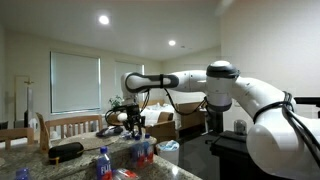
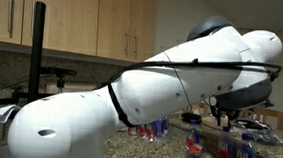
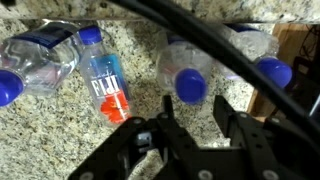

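Clear plastic bottle with a blue cap (image 3: 183,62) is standing upright on the speckled granite countertop (image 3: 60,130), its cap pointing toward the camera, directly ahead of the black two-fingered gripper (image 3: 195,125). The gripper is hovering just short of that bottle without touching it. Its jaws are standing a little apart, with bare granite showing between the fingers (image 3: 165,132), and they are gripping nothing.

Just beside the clear bottle, a slim bottle with a red and blue label (image 3: 108,90) is lying with its blue cap pointing away. Beyond that, farther from the clear bottle, a wide clear bottle with a dark blue label (image 3: 45,55) is standing upright. On the opposite side of the clear bottle, near it but apart, another blue-capped clear bottle (image 3: 262,62) is standing. A black cable (image 3: 200,30) is crossing above the clear bottle.

In an exterior view the white robot arm (image 1: 250,95) is reaching out over the countertop, and a pale wooden chair (image 1: 70,125) is standing behind the bottles. In an exterior view light wooden cabinets (image 2: 85,20) are hanging behind the arm.
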Controlling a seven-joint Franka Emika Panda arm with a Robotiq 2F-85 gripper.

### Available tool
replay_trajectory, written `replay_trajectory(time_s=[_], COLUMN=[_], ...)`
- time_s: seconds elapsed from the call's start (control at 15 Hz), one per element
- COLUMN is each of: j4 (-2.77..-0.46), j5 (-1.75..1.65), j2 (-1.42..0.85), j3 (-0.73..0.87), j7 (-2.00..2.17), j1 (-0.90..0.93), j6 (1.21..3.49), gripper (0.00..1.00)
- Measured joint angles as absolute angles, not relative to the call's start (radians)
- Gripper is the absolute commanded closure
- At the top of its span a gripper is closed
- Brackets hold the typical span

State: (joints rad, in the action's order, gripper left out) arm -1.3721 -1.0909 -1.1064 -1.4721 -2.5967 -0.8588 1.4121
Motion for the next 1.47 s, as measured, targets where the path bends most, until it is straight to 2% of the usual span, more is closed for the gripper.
replay_trajectory(time_s=[0.2, 0.67, 1.07, 1.47], j4=[-1.37, -1.368, -1.282, -1.244], j5=[-1.101, -1.115, -1.084, -0.719], j2=[-1.106, -1.109, -1.089, -0.835], j3=[-1.485, -1.538, -1.655, -1.51], j7=[-2.597, -2.597, -2.597, -2.52], j1=[-0.871, -0.903, -0.911, -0.92], j6=[1.41, 1.369, 1.208, 1.178], gripper=[0.01, 0.0, 0.0, 0.0])
